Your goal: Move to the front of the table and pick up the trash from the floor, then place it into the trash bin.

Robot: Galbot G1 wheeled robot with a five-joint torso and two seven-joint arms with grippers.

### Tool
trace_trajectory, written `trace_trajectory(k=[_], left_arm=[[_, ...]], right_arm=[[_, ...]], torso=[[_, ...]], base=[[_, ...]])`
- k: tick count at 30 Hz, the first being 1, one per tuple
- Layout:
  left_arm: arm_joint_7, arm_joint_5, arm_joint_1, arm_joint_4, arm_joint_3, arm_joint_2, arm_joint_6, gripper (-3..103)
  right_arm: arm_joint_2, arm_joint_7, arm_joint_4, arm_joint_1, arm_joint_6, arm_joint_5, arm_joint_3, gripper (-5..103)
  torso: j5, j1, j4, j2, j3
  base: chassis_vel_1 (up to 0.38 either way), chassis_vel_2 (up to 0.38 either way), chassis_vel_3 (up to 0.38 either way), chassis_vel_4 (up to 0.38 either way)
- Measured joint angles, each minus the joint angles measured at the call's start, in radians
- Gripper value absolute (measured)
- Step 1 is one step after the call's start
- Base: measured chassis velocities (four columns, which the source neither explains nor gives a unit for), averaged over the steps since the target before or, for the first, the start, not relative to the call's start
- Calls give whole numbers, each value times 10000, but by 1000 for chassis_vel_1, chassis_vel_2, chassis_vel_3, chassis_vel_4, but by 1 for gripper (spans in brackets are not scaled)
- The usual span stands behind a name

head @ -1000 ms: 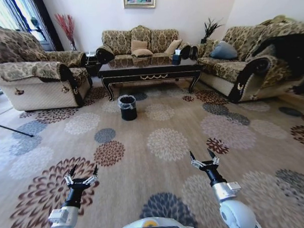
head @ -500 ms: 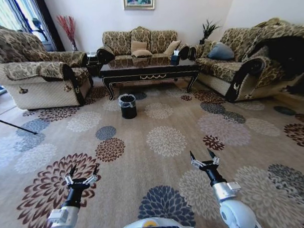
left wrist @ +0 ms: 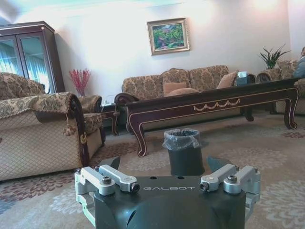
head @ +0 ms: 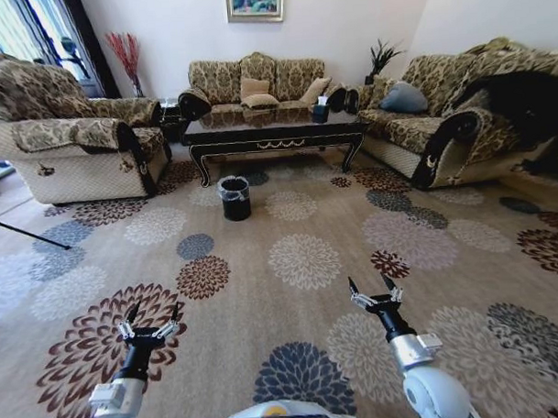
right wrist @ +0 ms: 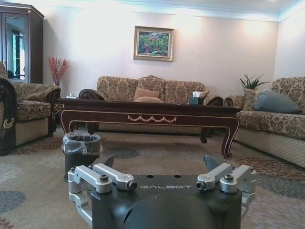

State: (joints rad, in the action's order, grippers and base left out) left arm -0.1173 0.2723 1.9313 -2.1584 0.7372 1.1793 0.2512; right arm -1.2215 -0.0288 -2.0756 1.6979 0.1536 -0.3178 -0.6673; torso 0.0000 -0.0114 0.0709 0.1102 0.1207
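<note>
The dark glossy table [head: 275,136] stands far ahead, in front of the back sofa. The black trash bin [head: 235,198] with a clear liner sits on the floor [head: 299,263] just before the table's left end. It also appears as the trash bin [left wrist: 183,151] and trash bin [right wrist: 82,151] in the wrist views, with the table [left wrist: 209,102] and table [right wrist: 147,114] behind it. I cannot make out the trash on the carpet from here. My left gripper [head: 151,315] and right gripper [head: 373,288] hover well above the carpet near me, both open and holding nothing.
An armchair [head: 75,152] flanks the left, a sofa [head: 256,81] the back, another sofa [head: 460,129] the right. A tissue box [head: 323,108] sits on the table. A thin black rod [head: 23,234] lies at the left. Patterned carpet stretches between me and the bin.
The whole picture has shifted slightly, so the camera has moved a little. Both grippers hold the same open pose.
</note>
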Motion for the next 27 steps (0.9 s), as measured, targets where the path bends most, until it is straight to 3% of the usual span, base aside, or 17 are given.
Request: trace_trajectory(k=[10,27], left_arm=[[0,0,-2,0,0,0,0,100],[0,0,-1,0,0,0,0,100]], right_arm=[[0,0,0,-11,0,0,0,100],[0,0,-1,-4,0,0,0,100]], torso=[[4,-73,-1,314,256],[0,-219,0,965,747]], base=[[-91,89,105,-70],[0,0,0,0]])
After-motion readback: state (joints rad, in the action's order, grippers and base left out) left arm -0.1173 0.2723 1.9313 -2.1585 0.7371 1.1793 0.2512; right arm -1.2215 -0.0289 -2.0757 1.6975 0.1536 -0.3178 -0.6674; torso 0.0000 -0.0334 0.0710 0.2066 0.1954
